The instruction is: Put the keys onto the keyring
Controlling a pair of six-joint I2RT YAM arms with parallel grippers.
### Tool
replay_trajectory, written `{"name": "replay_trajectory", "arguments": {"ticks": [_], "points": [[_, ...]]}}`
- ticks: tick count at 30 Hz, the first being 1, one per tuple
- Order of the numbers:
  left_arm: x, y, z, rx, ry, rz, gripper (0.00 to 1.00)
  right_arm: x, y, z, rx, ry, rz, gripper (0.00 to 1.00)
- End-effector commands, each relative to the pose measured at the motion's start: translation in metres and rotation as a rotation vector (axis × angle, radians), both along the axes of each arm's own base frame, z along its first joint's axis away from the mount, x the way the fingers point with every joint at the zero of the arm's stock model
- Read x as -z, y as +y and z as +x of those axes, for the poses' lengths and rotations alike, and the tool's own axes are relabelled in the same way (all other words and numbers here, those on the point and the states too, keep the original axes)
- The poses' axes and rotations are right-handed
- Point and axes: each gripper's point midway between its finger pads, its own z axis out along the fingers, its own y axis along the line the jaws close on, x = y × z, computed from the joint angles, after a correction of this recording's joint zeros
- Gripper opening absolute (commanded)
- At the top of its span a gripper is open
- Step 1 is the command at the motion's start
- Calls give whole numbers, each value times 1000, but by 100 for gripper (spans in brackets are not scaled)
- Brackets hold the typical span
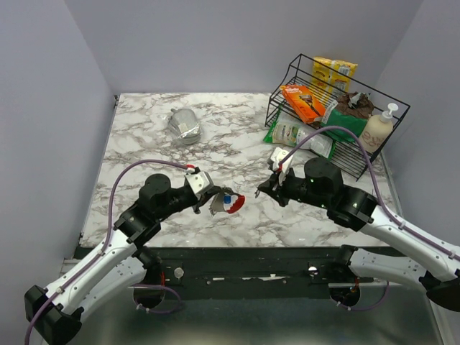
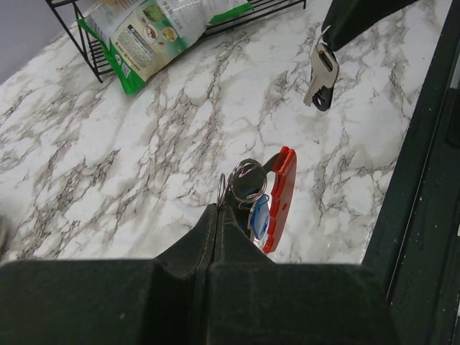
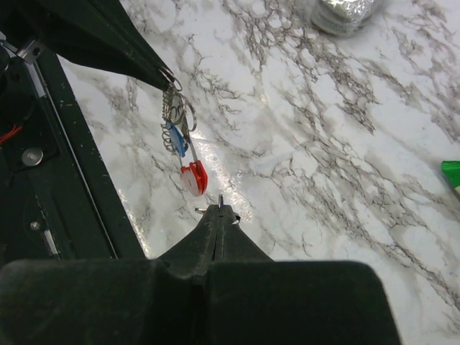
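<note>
My left gripper [image 2: 219, 208] is shut on the keyring [image 2: 243, 180], a thin silver ring with a long red tag [image 2: 282, 194] and a small blue tag [image 2: 261, 214] dangling above the marble. In the top view the left gripper [image 1: 205, 200] holds the keyring [image 1: 228, 203] at the table's front centre. A short way to its right, my right gripper [image 1: 264, 188] is shut on the keys [image 2: 321, 73], which hang below its fingers, silver blade with a dark head. From the right wrist only a thin edge of the keys [image 3: 221, 200] shows at the right gripper [image 3: 219, 210], just short of the keyring [image 3: 177, 122].
A black wire rack [image 1: 374, 154] with snack packs and a pump bottle [image 1: 379, 128] stands at the back right. A green-edged bag [image 2: 144, 39] lies by its foot. A foil-wrapped lump [image 1: 185, 123] sits at the back left. The table's dark front rail [image 2: 424, 180] runs close by.
</note>
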Motion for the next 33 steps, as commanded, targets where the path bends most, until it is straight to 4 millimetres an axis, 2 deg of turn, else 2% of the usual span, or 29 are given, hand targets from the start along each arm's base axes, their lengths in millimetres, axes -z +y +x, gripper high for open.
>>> {"name": "replay_trajectory", "arguments": {"ticks": [1, 8, 13, 20, 24, 28, 33], "points": [[-32, -13, -10, 103, -76, -61, 0, -25, -3, 6, 7, -97, 35, 1], [-39, -21, -19, 170, -87, -100, 0, -40, 4, 5, -31, -134, 53, 1], [-40, -30, -29, 249, -80, -142, 0, -52, 16, -1, -113, -161, 76, 0], [-41, -35, -36, 304, -77, -158, 0, -51, 23, 2, -144, -181, 51, 1], [-40, -38, -38, 321, -70, -172, 0, -50, 26, -4, -181, -184, 60, 1], [-39, -40, -36, 324, -68, -174, 0, -54, 26, 0, -158, -190, 88, 1], [-38, -42, -33, 319, -62, -171, 0, -47, 30, 3, -150, -178, 85, 0]]}}
